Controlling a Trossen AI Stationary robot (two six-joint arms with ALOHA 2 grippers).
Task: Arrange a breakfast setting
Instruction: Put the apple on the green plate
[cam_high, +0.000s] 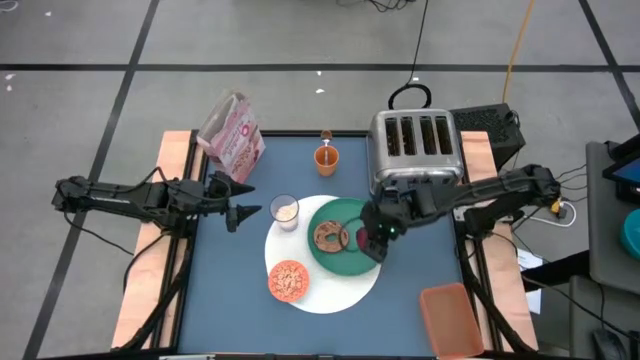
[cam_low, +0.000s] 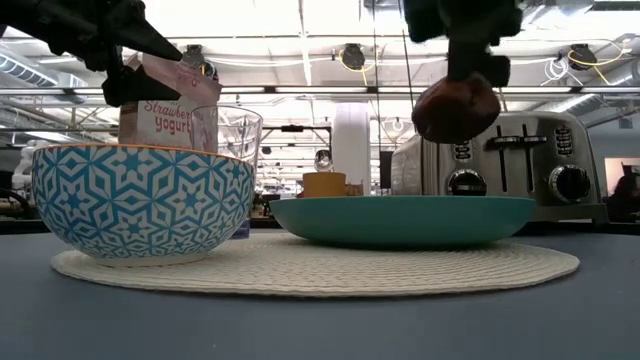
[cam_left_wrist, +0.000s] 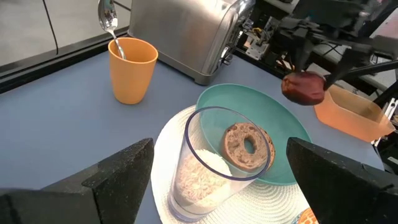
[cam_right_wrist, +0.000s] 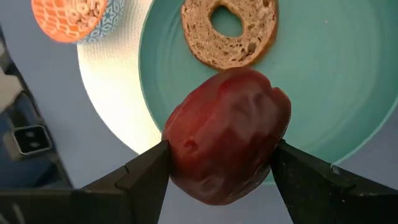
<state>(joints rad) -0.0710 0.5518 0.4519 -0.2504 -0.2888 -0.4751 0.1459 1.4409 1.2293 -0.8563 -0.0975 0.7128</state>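
Right claw (cam_right_wrist: 221, 171): fingers clamped on either side of the dark red apple (cam_right_wrist: 227, 134), held above the green plate (cam_high: 352, 262) beside the bagel (cam_high: 329, 236)
Apple: looks smooth, slippery, likely light; grip its widest middle
Left claw (cam_high: 243, 213): wide open, empty, near the table's left edge

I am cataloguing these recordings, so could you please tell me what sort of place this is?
Probably a robotics lab or workshop, not a home kitchen: the blue table stands on a bare taped floor, cables trail behind the toaster, and open industrial ceiling lights show beyond.
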